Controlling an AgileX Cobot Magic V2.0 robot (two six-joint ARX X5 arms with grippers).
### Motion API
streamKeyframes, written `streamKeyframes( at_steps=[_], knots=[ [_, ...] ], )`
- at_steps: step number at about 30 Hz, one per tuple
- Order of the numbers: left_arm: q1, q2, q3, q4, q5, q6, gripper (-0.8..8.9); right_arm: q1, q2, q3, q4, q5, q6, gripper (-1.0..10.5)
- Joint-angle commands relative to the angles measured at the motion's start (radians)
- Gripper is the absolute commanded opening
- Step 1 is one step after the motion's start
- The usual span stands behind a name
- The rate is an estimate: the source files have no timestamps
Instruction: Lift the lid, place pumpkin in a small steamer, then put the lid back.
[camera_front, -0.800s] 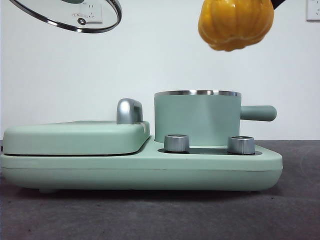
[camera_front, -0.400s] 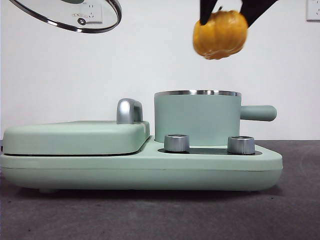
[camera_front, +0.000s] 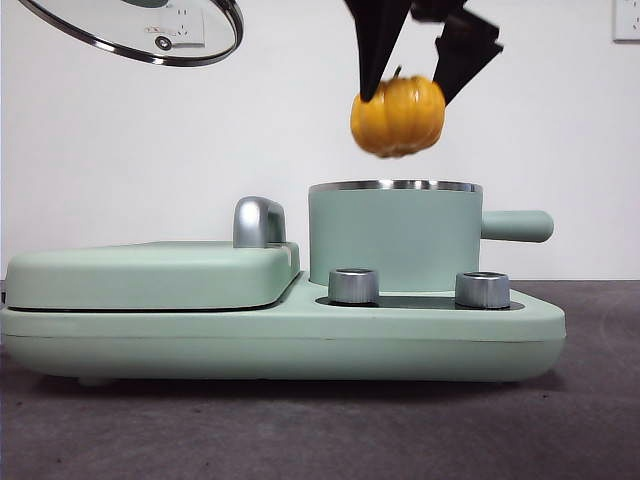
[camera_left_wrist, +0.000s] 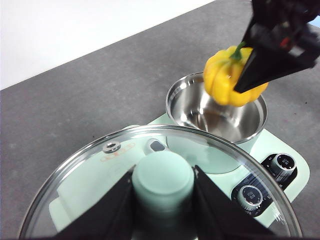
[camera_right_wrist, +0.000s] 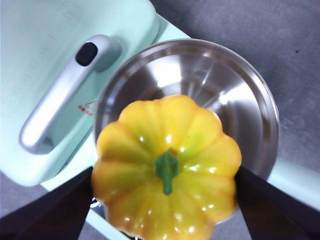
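1. The right gripper (camera_front: 405, 95) has its jaws closed against the two sides of the pumpkin (camera_front: 398, 117), which hangs between them with its green stem up.
2. Below those jaws sits the small steamer (camera_front: 395, 236), open, its steel bowl bare; the pumpkin is clear of its rim, not touching.
3. The left gripper (camera_left_wrist: 162, 200) has its jaws clamped on the mint-green knob of the lid (camera_left_wrist: 100, 165), holding the glass disc tilted in the air.
4. Beneath the left jaws lies the flat griddle cover (camera_front: 150, 275) with its silver handle (camera_front: 258, 222).
5. Two steel dials (camera_front: 353, 286) stand on the base, in front of the steamer, on the grey surface (camera_front: 300, 430).
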Motion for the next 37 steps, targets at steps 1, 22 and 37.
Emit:
streamKeyframes(
  at_steps=[1,22,37],
  knots=[
    [-0.003,0.003,0.016,0.027,0.000,0.003,0.10,0.003,0.048,0.030,0.016,0.001,-0.016,3.5],
    [-0.003,0.003,0.016,0.027,0.000,0.003,0.10,-0.019,0.222,0.030,0.070,0.016,-0.030,3.5],
    [-0.003,0.003,0.016,0.027,0.000,0.007,0.10,-0.005,0.298,0.030,0.072,0.000,-0.034,3.8]
  ],
)
